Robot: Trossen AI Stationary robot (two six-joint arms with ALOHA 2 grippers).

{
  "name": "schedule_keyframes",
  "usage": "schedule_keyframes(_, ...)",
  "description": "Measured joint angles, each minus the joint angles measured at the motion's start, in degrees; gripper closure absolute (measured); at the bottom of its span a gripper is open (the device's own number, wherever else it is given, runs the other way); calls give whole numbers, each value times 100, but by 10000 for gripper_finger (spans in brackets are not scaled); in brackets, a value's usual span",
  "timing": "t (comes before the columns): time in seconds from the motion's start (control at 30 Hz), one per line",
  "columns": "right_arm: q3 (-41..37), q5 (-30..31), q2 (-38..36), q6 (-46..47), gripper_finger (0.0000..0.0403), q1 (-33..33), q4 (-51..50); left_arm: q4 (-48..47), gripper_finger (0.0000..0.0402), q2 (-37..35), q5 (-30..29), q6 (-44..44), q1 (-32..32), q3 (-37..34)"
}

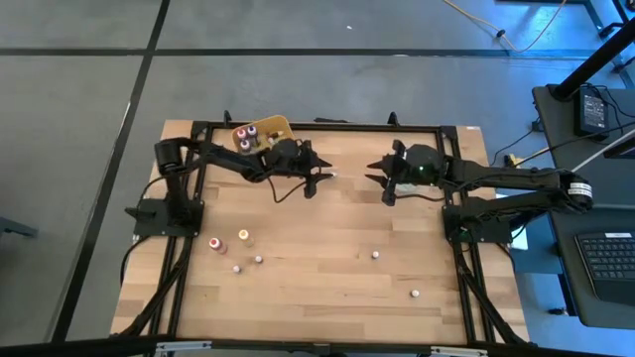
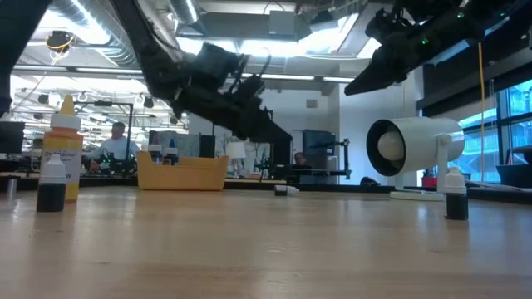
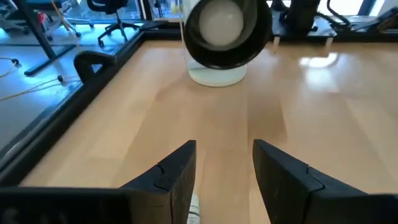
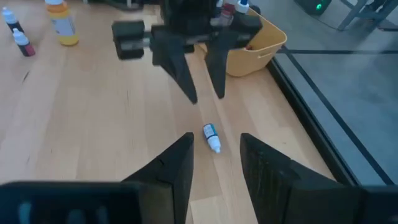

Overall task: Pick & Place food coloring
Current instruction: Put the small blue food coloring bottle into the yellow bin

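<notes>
A tiny bottle [image 4: 211, 137] with a blue label and a white cap lies on its side on the table, between my two grippers. My left gripper [image 4: 206, 97] is open and hovers just past one end of it, fingers pointing down at a slant. My right gripper [image 4: 216, 135] is also open and faces it from the other side, above the table. In the high view the bottle [image 1: 334, 176] shows as a pale speck between my left gripper [image 1: 322, 178] and my right gripper [image 1: 377, 182]. In the left wrist view only a white bit of the bottle [image 3: 194, 213] shows below the fingers.
A yellow-orange tray [image 1: 277, 126] at the far edge holds a few bottles. Several more bottles stand near the left: a red one [image 1: 215, 244], an orange one [image 1: 244, 237], small ones [image 1: 258, 260]; others [image 1: 376, 255] [image 1: 415, 294] to the right. A large white cylinder [image 2: 411, 149] stands ahead of the left gripper.
</notes>
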Motion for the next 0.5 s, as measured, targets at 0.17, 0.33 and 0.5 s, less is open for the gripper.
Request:
schedule_keyframes(0.17,0,-1,4,-11,269,0,8,317,246,485,-3,31,37,30)
schedule_keyframes(0.33,0,-1,4,-19,269,0,28,321,227,710,-10,-116,171,122)
schedule_keyframes(0.5,0,-2,6,-31,269,-1,39,304,186,838,-10,-118,254,123)
